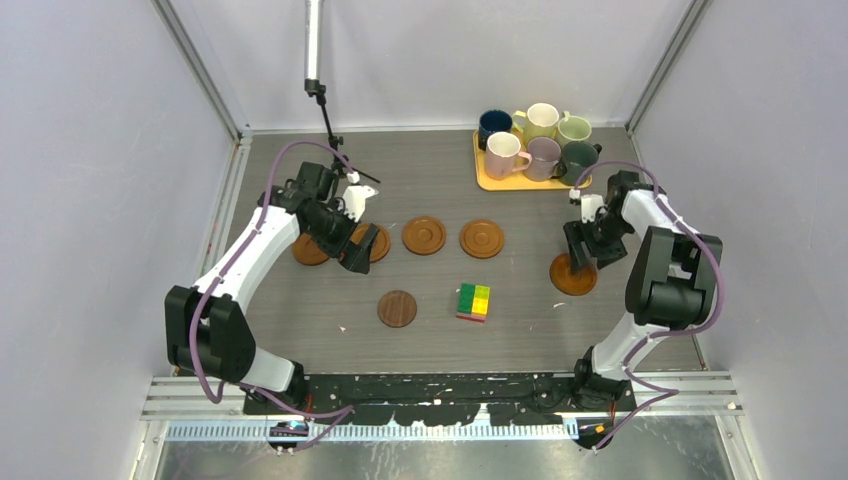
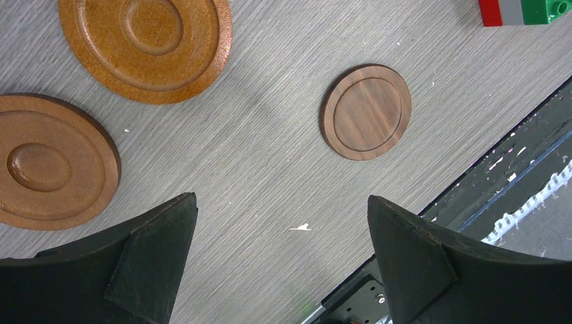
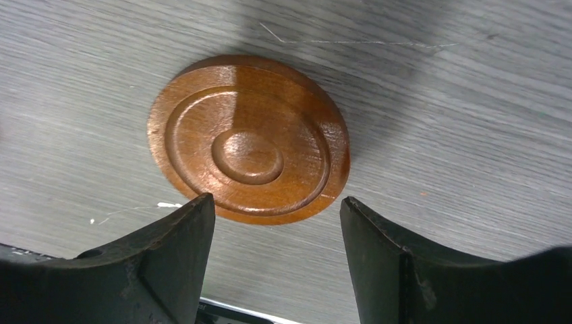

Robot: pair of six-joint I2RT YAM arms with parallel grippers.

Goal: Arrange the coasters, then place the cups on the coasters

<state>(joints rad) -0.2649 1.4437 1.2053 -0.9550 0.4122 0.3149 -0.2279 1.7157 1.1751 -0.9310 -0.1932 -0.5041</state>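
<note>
Several brown coasters lie on the table: a row at the left-middle, a darker one nearer the front, and one at the right. My left gripper hangs open over the left end of the row, partly hiding a coaster there. In the left wrist view the gripper holds nothing, with two coasters and the dark coaster ahead of it. My right gripper is open just above the near edge of the right coaster, which lies flat. Several cups stand together at the back.
The cups stand on a yellow-orange tray at the back right. A multicoloured toy block lies between the dark coaster and the right coaster; its edge shows in the left wrist view. A camera stand rises at the back left.
</note>
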